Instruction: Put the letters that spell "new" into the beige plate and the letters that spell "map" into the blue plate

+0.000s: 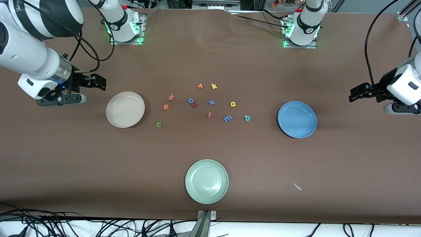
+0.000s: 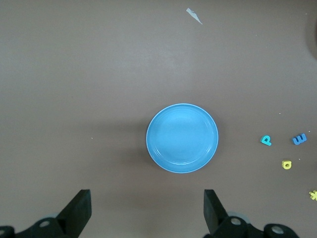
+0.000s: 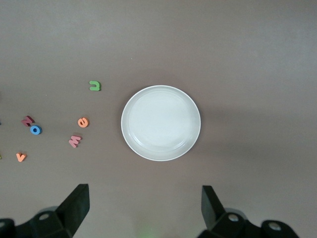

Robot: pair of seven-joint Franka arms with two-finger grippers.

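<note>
Taking the blue o (image 1: 190, 100) as the clock's centre on the brown tabletop (image 1: 82, 158), the beige plate (image 1: 125, 109) lies at nine with w (image 1: 171, 97), e (image 1: 166, 106) and n (image 1: 159, 124) beside it; the blue plate (image 1: 297, 119) lies at three, m (image 1: 228, 118), a (image 1: 233, 104), p (image 1: 247, 118) toward it. Left pincer (image 2: 147, 208) and right pincer (image 3: 144, 204) each hang wide open, empty, over bare tabletop beside their plates.

A brown cloth (image 1: 210, 65) is covering the table, lying smooth near its top edge. Black cables (image 1: 65, 227) are trailing along the white strip below the cloth's near edge. 1 metal bracket (image 1: 205, 222) is sitting at that edge's middle. Light is falling evenly, casting soft shadows.
</note>
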